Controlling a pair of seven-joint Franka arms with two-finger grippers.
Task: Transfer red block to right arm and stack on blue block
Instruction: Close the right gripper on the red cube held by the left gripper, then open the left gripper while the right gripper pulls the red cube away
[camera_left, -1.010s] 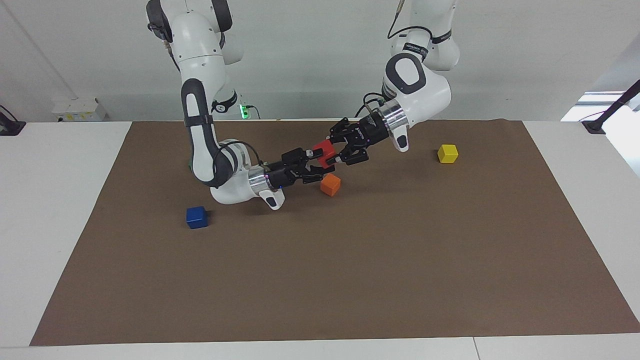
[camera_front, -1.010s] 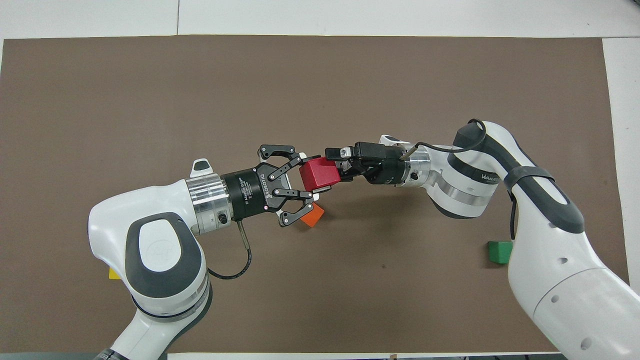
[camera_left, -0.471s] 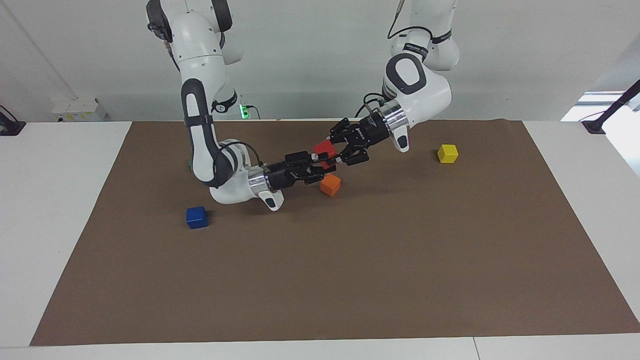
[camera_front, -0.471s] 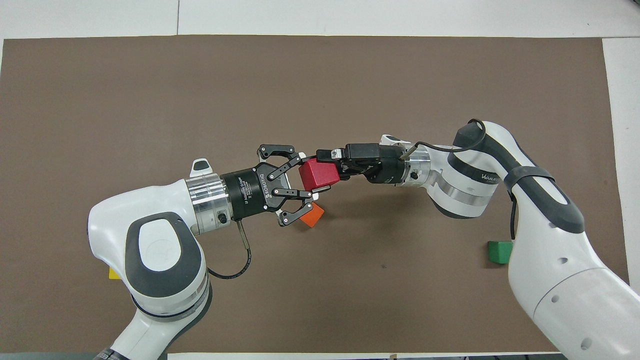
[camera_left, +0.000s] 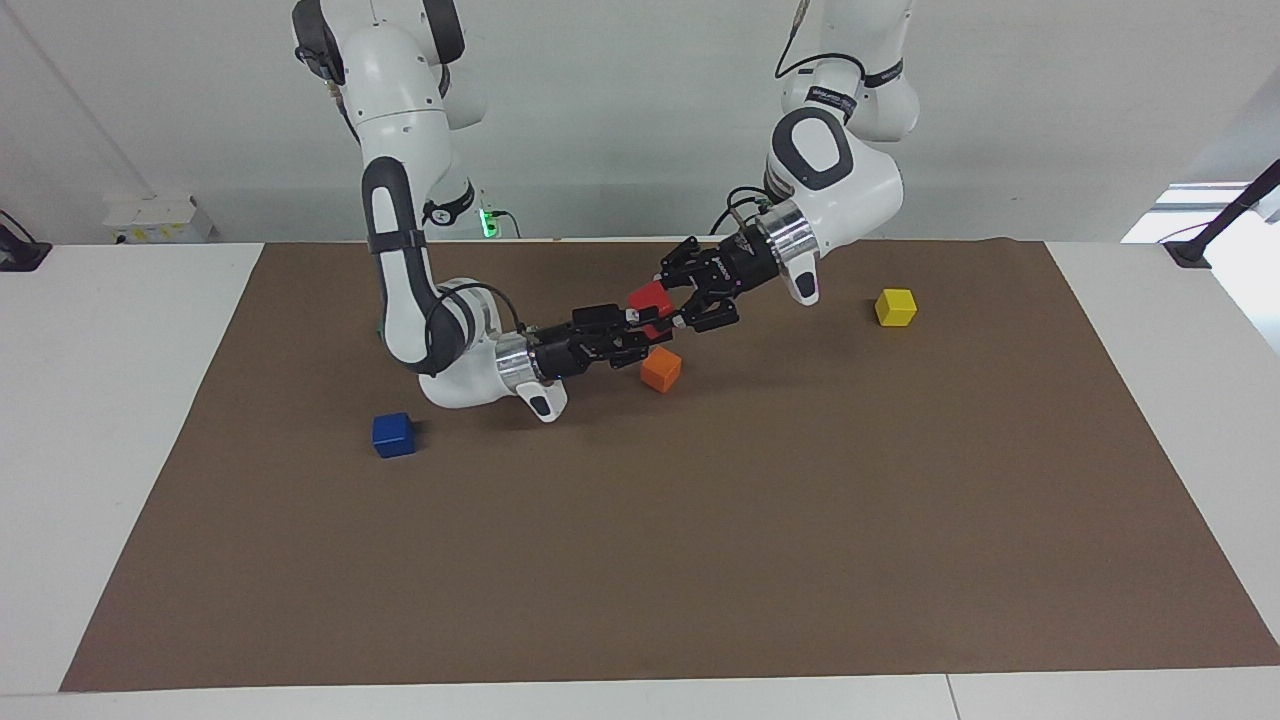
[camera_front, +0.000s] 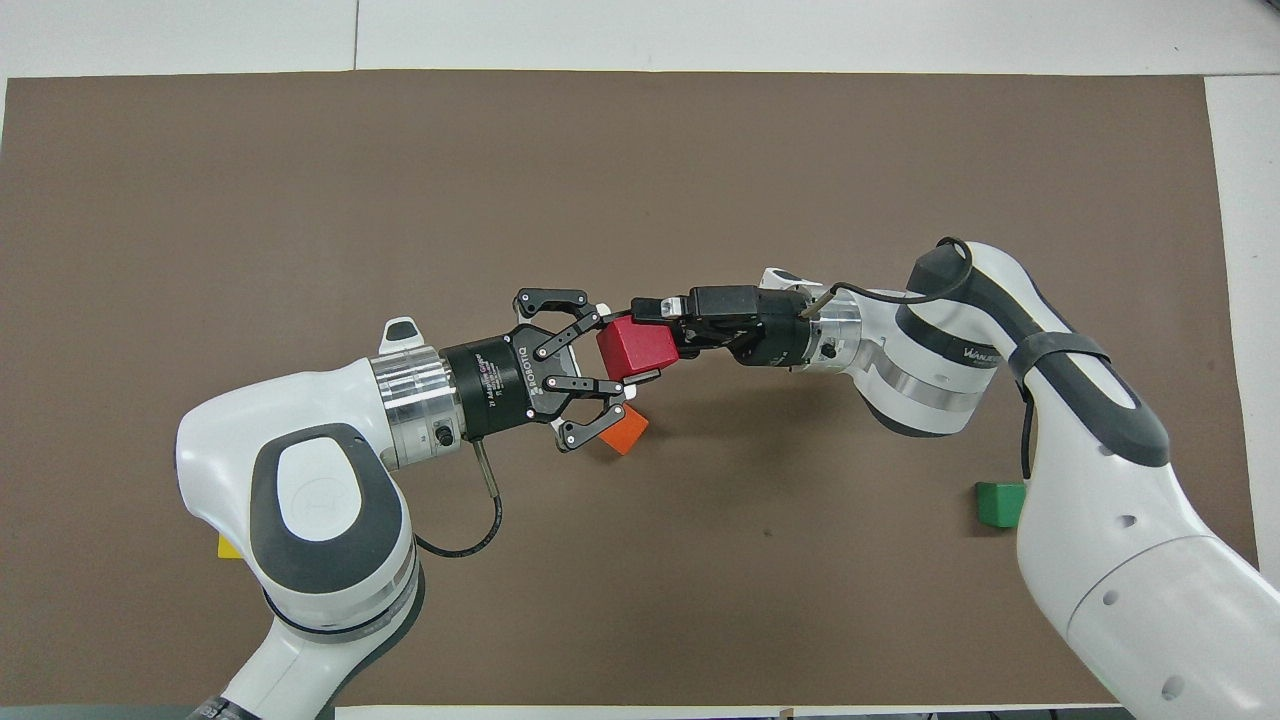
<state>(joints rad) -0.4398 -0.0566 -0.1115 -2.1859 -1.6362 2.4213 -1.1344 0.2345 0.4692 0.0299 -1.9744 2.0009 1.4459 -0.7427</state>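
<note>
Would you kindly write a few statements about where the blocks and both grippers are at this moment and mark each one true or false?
1. The red block is up in the air between the two grippers. True.
2. The right gripper is open and apart from the red block. False: it is shut on the block, as is the left gripper.
3. The red block is stacked on the blue block. False: the blue block lies alone on the mat, toward the right arm's end.
4. The orange block lies on the mat under the handover. True.
5. The yellow block is held by the left gripper. False: it lies on the mat, toward the left arm's end.
</note>
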